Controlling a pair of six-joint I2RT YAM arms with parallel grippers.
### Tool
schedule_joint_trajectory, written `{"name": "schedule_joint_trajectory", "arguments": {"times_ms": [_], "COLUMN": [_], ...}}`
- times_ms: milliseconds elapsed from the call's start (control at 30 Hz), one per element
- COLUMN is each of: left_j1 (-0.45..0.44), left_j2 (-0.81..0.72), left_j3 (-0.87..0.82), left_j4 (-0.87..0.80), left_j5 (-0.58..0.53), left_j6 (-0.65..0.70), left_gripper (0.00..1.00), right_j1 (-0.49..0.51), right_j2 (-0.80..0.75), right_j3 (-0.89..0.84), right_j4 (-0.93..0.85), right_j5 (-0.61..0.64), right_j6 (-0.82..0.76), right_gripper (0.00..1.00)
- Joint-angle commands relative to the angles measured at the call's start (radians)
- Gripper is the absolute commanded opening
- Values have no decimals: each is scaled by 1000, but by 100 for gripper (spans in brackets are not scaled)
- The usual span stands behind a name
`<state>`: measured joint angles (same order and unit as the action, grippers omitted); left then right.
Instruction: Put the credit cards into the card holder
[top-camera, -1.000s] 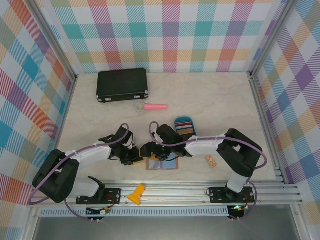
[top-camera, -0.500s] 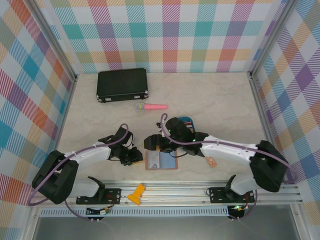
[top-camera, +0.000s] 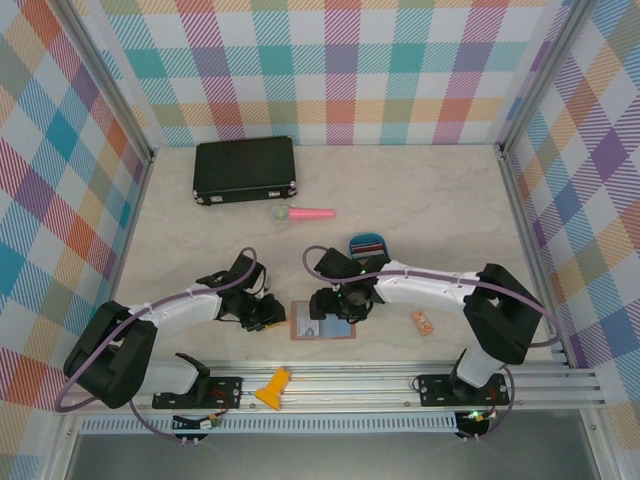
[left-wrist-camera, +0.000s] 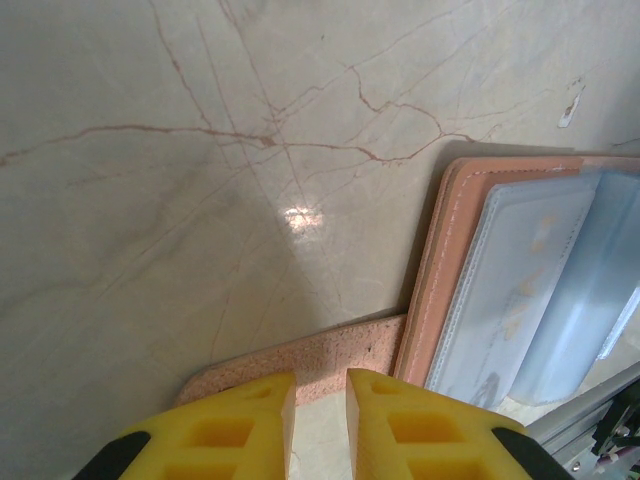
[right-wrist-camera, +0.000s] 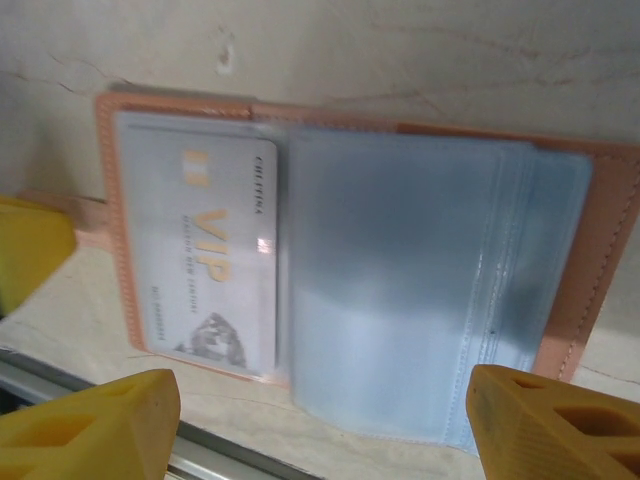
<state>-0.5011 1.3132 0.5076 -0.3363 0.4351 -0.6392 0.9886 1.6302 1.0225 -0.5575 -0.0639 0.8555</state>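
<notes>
The holder (top-camera: 325, 328) is lying open on the table near the front edge, between the two grippers. The left gripper (left-wrist-camera: 318, 398) is pressing down on the holder's tab (left-wrist-camera: 300, 358), its fingers slightly apart with nothing gripped between them. The right gripper (right-wrist-camera: 322, 400) is hovering over the open holder, fingers spread wide and gripping nothing. One white card (right-wrist-camera: 200, 265) is sitting in the left pocket. The clear sleeve (right-wrist-camera: 420, 290) beside it is looking empty. The other cards (top-camera: 368, 252) are lying in the tray (top-camera: 371, 236), just behind the holder.

Judged step: fetching the next card.
- Keep the left gripper pressing on the tab so the holder is not sliding.
- Take one card by its short edge, leaving most of it free.
- Approach low and nearly flat, leading edge aimed at the sleeve's mouth.
- Push along the sleeve, not downward.
</notes>
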Motion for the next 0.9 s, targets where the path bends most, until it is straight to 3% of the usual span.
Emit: {"name": "schedule_joint_trajectory", "arguments": {"times_ms": [0,500,867], "left_j1": [10,11,11], "left_j2": [34,23,30], "left_j3": [-44,-46,-44], "left_j4": [-71,-72,-73], "left_j5": [-53,-52,-52], "left_j6": [2,7,7], "left_gripper": [22,23,24], "right_j1": [4,5,4], "right_j2": [31,109,160], "right_j3": [54,111,108], "right_j4": [-28,-91,-39], "right_j5": [-13,24,-38], "right_j6": [-26,-27,-27], "right_gripper": [76,77,77]}}
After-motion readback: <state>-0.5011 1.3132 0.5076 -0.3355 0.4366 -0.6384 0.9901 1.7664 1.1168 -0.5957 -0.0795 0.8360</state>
